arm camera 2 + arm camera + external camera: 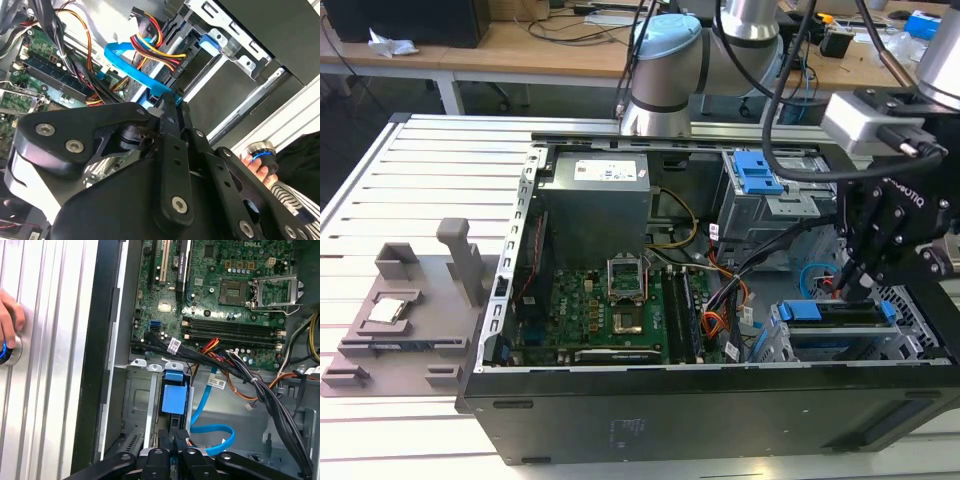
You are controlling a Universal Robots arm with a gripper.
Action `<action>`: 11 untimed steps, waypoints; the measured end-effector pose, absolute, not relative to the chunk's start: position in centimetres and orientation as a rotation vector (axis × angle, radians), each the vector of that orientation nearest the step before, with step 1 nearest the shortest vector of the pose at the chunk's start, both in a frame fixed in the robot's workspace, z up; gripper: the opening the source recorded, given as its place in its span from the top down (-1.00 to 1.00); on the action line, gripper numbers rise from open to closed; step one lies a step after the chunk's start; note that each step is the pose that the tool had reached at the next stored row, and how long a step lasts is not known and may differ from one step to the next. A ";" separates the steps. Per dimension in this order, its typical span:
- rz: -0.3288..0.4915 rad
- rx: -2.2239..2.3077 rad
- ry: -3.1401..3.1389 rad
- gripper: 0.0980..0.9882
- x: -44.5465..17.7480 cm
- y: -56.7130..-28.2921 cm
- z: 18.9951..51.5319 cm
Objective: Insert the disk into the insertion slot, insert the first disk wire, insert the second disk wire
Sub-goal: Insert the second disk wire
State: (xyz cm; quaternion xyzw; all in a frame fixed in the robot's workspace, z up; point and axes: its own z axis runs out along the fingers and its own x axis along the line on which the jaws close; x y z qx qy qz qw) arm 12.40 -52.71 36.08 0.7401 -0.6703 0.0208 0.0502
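Disk work looks well advanced: the flat hard drive in its bright blue plastic carrier [830, 312] already sits in the grey perforated sheet-metal drive cage [775, 345] at the front corner of the open black computer case [620, 420], on the exterior view's right. In the first wrist view the carrier's blue end [175, 399] shows inside the bay. The black gripper [176, 436] hangs right at the drive's rear edge, its fingers drawn close together around a small dark plug, apparently pressing a connector home; which wire this is I cannot tell. The thin light blue flat cable [220, 432] loops just beside it, and the red wire bundle [150, 42] runs nearby. So insertion seems done and wiring is underway. A person's hand [9, 320] rests on a button on the ribbed aluminium counter [380, 190].
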 end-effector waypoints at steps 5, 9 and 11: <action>0.057 2.231 -2.070 0.86 12.4 -52.8 35.1; 0.050 2.236 -2.073 0.86 12.4 -52.8 34.8; 0.036 2.244 -2.078 0.86 12.4 -52.7 34.7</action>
